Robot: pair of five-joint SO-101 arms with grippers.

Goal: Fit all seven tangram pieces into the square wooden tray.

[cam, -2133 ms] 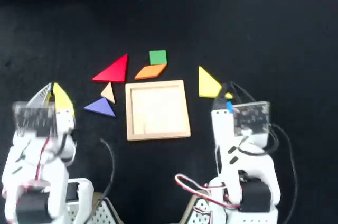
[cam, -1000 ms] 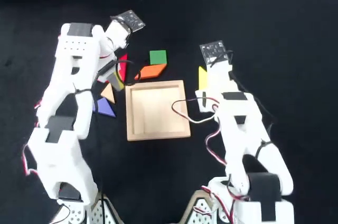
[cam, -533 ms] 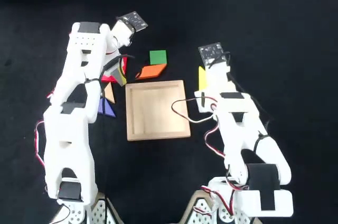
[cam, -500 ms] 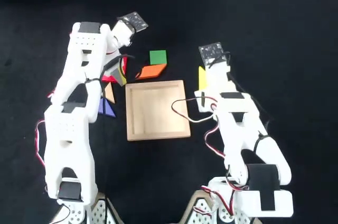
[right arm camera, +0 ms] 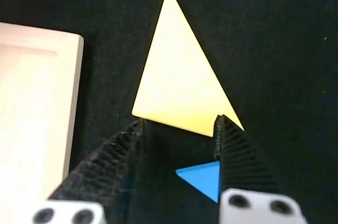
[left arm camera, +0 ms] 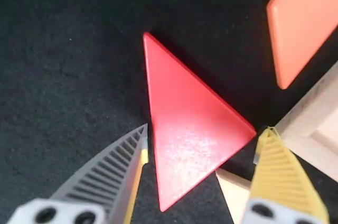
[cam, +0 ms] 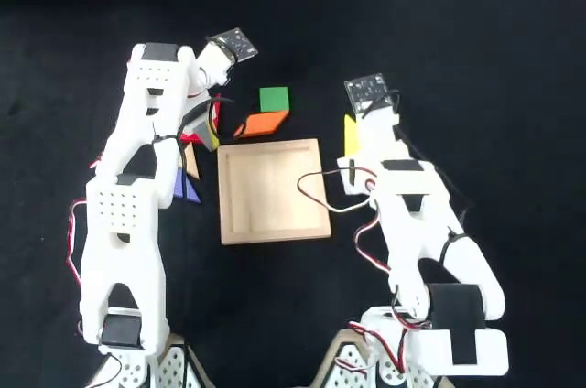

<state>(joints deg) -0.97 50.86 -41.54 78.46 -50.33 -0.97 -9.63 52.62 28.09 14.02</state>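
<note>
- I am holding my left gripper (left arm camera: 206,131) with its jaws wide apart over the red triangle (left arm camera: 185,123), gripping nothing.
- My grey finger (left arm camera: 127,155) is sitting just beside the triangle's long edge and my yellow finger (left arm camera: 272,166) is standing near its far corner; I cannot tell whether either one is touching the piece.
- The red triangle is lying flat on the black cloth (cam: 476,59), with the orange parallelogram (left arm camera: 306,23) near it and a cream triangle (left arm camera: 232,187) just beside its lower corner.
- I am holding my right gripper (right arm camera: 179,123) open as well, with both black fingers (right arm camera: 119,150) poised at the short edge of the yellow triangle (right arm camera: 177,81), clamping nothing.
- One fingertip is overlapping that triangle's corner, though I cannot tell if it is making contact.
- A small blue triangle (right arm camera: 203,176) is lying between my right fingers, close to the yellow piece.
- The square wooden tray (cam: 273,235) is resting between my two arms, its floor showing bare wood.
- The green square (cam: 274,99) is lying beyond the tray, just past the orange piece, and a purple triangle (cam: 188,188) is lying beside the tray's left rim, partly under my left arm.
</note>
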